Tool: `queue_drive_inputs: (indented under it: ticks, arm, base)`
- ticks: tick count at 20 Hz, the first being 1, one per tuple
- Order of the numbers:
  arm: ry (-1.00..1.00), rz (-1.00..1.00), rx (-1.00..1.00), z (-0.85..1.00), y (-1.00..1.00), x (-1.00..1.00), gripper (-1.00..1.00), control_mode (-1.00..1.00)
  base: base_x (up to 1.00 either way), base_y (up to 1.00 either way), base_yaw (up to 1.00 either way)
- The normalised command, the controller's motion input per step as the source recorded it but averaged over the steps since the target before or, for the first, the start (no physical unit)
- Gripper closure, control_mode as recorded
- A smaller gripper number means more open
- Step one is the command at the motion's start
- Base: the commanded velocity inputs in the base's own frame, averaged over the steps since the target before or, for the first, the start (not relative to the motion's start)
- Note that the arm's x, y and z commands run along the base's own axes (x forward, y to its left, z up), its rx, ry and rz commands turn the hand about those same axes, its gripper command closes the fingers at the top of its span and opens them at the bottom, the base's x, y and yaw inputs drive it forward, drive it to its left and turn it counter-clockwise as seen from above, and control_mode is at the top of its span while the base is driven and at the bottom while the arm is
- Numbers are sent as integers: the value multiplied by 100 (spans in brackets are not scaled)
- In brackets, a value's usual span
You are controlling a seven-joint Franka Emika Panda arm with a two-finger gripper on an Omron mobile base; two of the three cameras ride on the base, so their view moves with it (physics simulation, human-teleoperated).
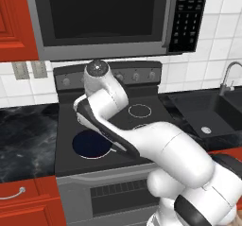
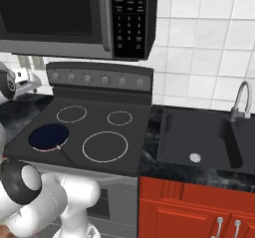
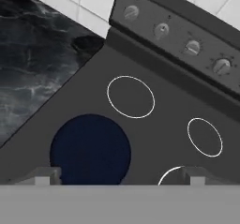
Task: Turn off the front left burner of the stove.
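— Dark glass on the stove (image 2: 99, 127): where's the front left burner (image 2: 48, 137)?
— Front left corner, under the dark-blue frying pan (image 3: 90, 149); knobs (image 3: 161, 30) on the back panel untouched.
— The jaws?
— The gripper (image 3: 117, 176) hangs above, parted, grasping nothing; the turn remains.

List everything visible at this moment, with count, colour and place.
stove: 1, dark grey, centre, under the microwave
burners: 4 white rings; front left burner under the pan
pan: 1, dark blue, front left
knobs: row on the grey back panel
microwave: 1, black and steel, above the stove
sink: 1, black, right of the stove
faucet: 1, grey, behind the sink
counter: black marble, both sides
cabinets: red, below and above
arm: 1, white; jaws above the stove's front, apart
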Motion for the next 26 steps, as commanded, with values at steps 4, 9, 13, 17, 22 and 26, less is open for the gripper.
queue_drive_inputs:
  ticks: [4,9,13,17,22,26]
  arm:
    - [20,46,-47,-1,40,32,-100,-100]
    - [3,37,-53,-10,61,19,-100,-100]
    - [-9,22,-44,-11,30,1,-100,-100]
    - [-16,14,-19,-10,-9,-2,-100,-100]
    - [-17,8,-10,-14,-10,0,-100,-100]
    - [-15,9,-7,-14,-8,0,-100,-100]
  base:
    - [0,0,0]
    - [0,0,0]
    - [0,0,0]
    - [0,0,0]
    - [0,0,0]
    - [0,0,0]
